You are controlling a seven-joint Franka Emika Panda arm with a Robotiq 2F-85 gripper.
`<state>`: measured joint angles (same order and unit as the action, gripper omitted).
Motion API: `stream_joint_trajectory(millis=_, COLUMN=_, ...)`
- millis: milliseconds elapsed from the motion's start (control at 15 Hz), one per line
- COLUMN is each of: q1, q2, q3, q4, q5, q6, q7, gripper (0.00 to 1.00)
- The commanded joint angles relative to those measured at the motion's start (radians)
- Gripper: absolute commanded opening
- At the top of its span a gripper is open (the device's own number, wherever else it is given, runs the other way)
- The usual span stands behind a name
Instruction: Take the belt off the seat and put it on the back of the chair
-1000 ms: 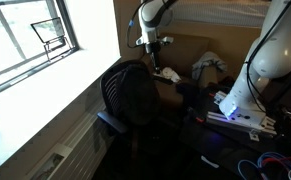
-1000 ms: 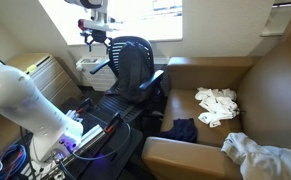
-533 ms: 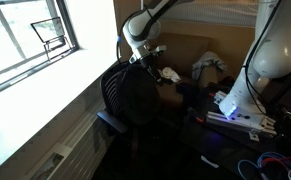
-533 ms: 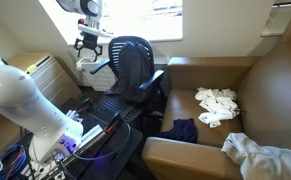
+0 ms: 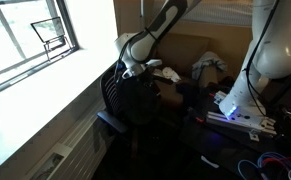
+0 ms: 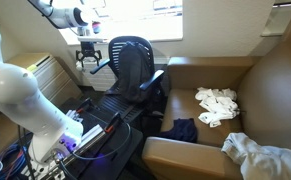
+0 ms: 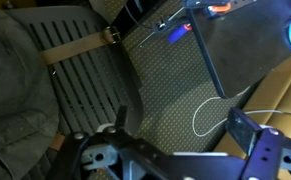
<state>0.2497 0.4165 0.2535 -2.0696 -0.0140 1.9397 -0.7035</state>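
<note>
The black office chair's ribbed backrest [image 5: 125, 95] shows in both exterior views [image 6: 133, 60]. In the wrist view a tan belt [image 7: 77, 46] with a metal buckle [image 7: 112, 35] lies across the ribbed seat [image 7: 85, 85]. My gripper [image 7: 185, 130] is open and empty, with its fingers [image 7: 257, 138] spread wide just beside the backrest. In the exterior views the gripper [image 5: 133, 68] [image 6: 88, 58] hangs close to the backrest's upper edge, on the side away from the window. The dark seat pad [image 6: 120, 98] lies between the armrests, and I see the belt on it.
A tan-brown couch [image 6: 275, 90] holds white cloths [image 6: 217, 103] and dark clothes [image 6: 180, 128]. The white robot base [image 5: 247, 95] with cables stands near the chair. A window sill [image 5: 40, 90] runs behind the chair. A white cable loop [image 7: 210, 110] lies on a dotted dark surface.
My gripper has come down from above the backrest to its upper edge. The chair has not moved.
</note>
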Motion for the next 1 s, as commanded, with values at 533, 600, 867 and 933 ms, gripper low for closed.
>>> stream_joint_trajectory(millis=533, q1=0.043, q2=0.200, q3=0.027, q4=-0.004, q5=-0.338, q6=0.273, q7=-0.079, gripper=1.00)
stream_joint_trajectory(millis=600, q1=0.057, q2=0.229, q3=0.021, q4=0.016, q5=-0.383, q6=0.287, q7=-0.103, gripper=1.00)
stream_joint_trajectory(millis=867, q1=0.090, q2=0.352, q3=-0.021, q4=0.078, q5=-0.585, q6=0.409, q7=-0.156, gripper=1.00)
stream_joint_trajectory(millis=933, q1=0.083, q2=0.374, q3=-0.025, q4=0.084, q5=-0.623, q6=0.451, q7=-0.183, gripper=1.00)
